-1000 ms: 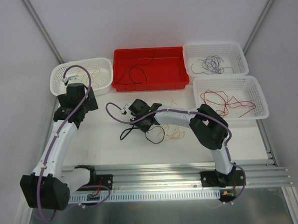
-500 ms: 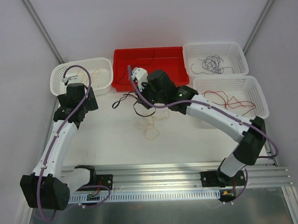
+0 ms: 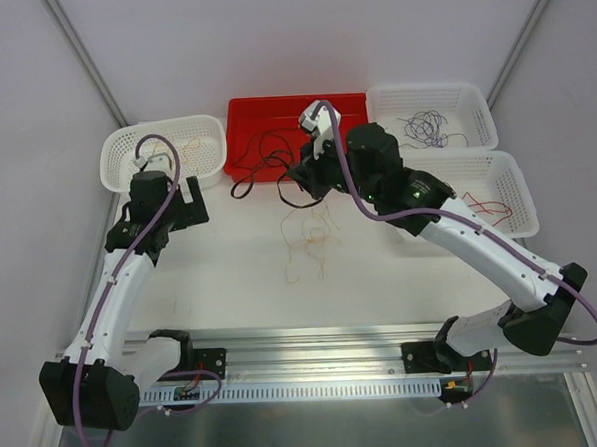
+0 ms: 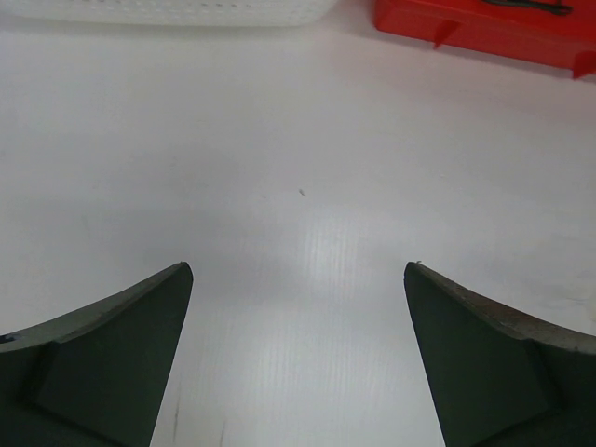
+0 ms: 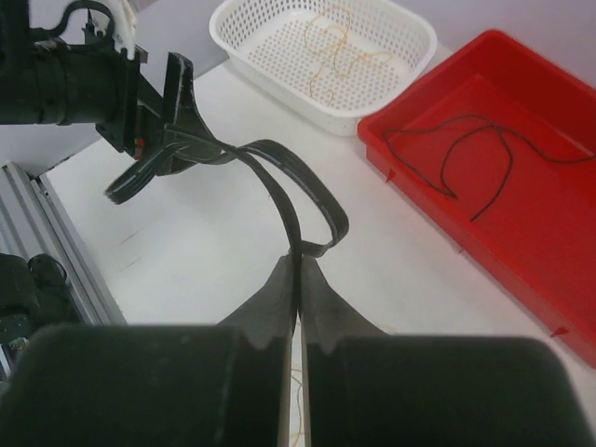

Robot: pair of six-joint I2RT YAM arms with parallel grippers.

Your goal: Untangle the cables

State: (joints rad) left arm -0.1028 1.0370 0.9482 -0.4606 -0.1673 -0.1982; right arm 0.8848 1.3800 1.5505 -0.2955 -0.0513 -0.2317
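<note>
A black cable [image 5: 319, 191] is pinched between the fully closed fingers of the right gripper [image 3: 304, 175]. It hangs in the air in a loose loop above the white table [image 3: 231, 277], just in front of the red bin [image 3: 248, 126]. In the top view its free end trails left toward the bin's front left corner. Below and slightly nearer the arm bases, a yellow-tan cable [image 3: 309, 233] lies in thin curls on the table. From these views it is not clear whether it touches the lifted black one.

Another black cable [image 5: 509, 163] lies on the floor of the red bin. Left of the bin stands a white basket [image 3: 115, 153] holding yellow-tan cables [image 5: 335, 42]. Right of the bin, the far white basket [image 3: 477, 99] holds dark purple-blue cables [image 3: 429, 127]. The nearer white basket [image 3: 523, 202] holds red cables [image 3: 488, 211] and is partly hidden by the right arm.

The left gripper [image 4: 298, 270] hangs over bare table near the left basket's front corner. Its fingers [image 4: 102, 363] are spread as wide as they go, and nothing is between them. It is well apart from the held cable.
</note>
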